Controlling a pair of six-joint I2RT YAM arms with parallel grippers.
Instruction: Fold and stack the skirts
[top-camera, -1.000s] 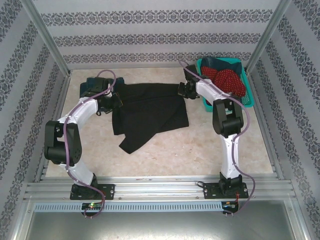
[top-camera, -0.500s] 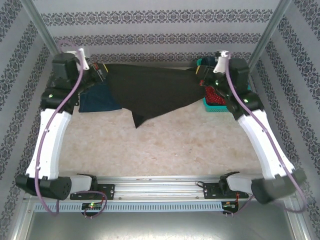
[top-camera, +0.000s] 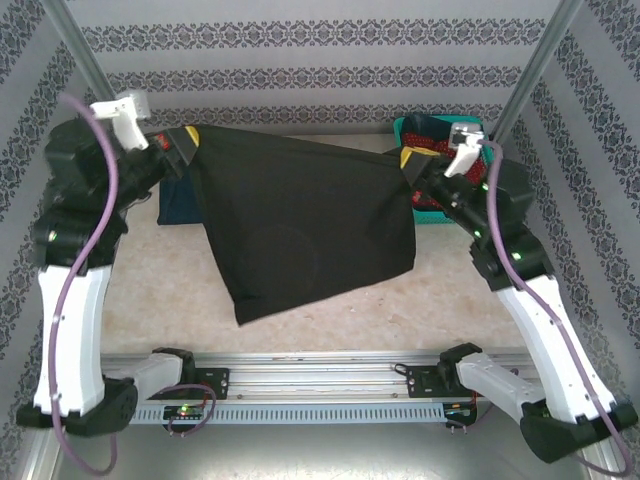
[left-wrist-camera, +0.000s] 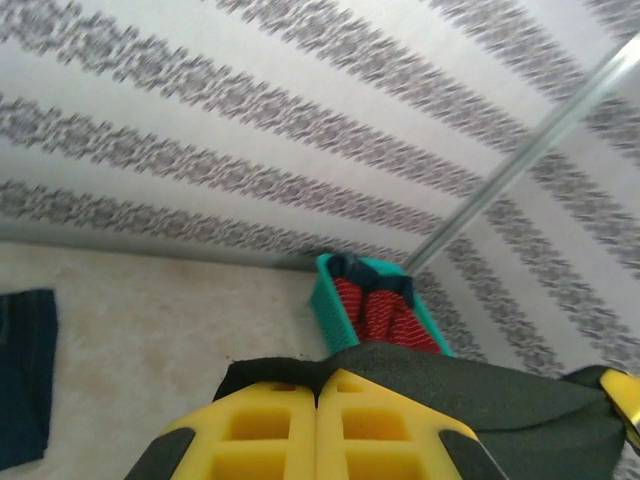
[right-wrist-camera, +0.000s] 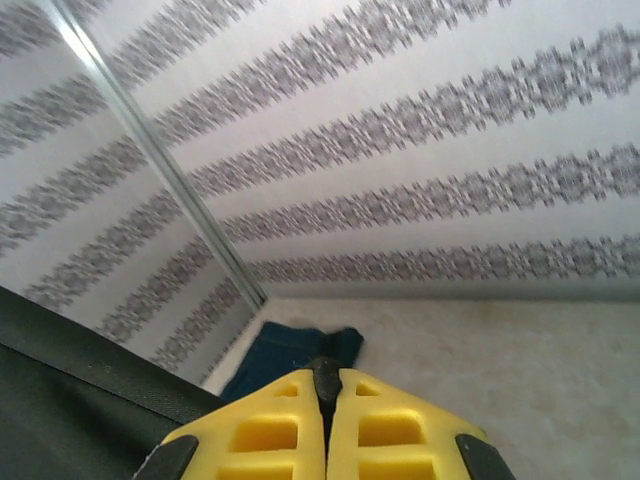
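Half a second ago the black skirt (top-camera: 300, 220) was stretched lower down towards 12 o'clock. Both arms have since lifted it higher, and it now hangs as a broad sheet over the middle of the table (top-camera: 445, 300). A second ago it lay crumpled flat there. The left gripper (top-camera: 186, 146) at 10 o'clock and the right gripper (top-camera: 410, 166) at 2 o'clock each have their yellow pads pinched tight on a top corner. The wrist views confirm this, with the left gripper (left-wrist-camera: 318, 385) and the right gripper (right-wrist-camera: 324, 382) each closed on dark cloth. The top edge runs taut between them. The lower hem slants, with its longest corner dangling at 7 o'clock and the shorter one at 4 o'clock. A folded denim skirt (top-camera: 174, 205) lies at 9 o'clock, partly hidden behind the hanging cloth. The red dotted skirt (left-wrist-camera: 385, 312) sits in the teal basket (top-camera: 403, 128) at 1 o'clock. Bare tabletop shows along the near strip at 6 o'clock and out at 4 o'clock.
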